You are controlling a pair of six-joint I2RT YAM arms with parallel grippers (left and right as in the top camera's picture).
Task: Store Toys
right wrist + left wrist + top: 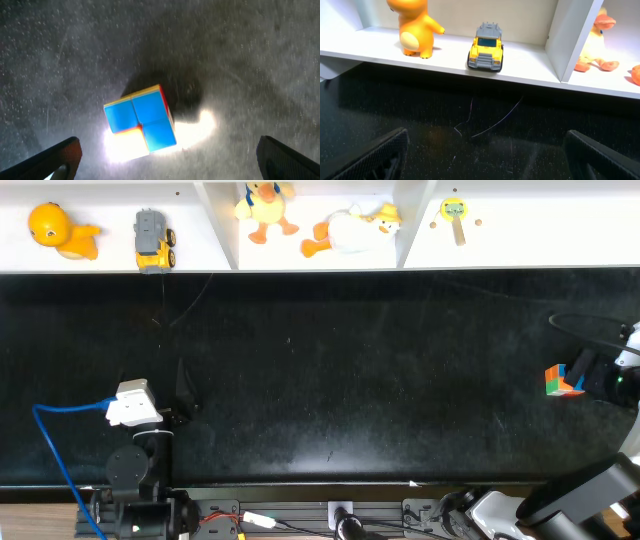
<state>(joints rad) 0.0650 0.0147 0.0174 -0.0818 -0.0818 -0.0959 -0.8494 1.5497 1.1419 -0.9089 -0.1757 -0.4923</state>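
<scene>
A multicoloured puzzle cube [562, 380] lies on the black table near its right edge. In the right wrist view the cube [141, 119] shows blue on top, lit from above, and sits below and ahead of my right gripper [167, 162], which is open with nothing between its fingers. In the top view the right gripper [582, 372] hangs just right of the cube. My left gripper [186, 392] is open and empty over the table's left part, facing the shelf; the left wrist view has its fingers [370, 160] spread wide.
A white shelf [320, 260] runs along the back. Its cubbies hold an orange dinosaur figure [60, 230], a yellow toy truck [154, 240], a yellow plush duck [265, 210], a white plush duck [350, 230] and a small yellow-green toy [453, 212]. A blue cable [55, 445] trails by the left arm.
</scene>
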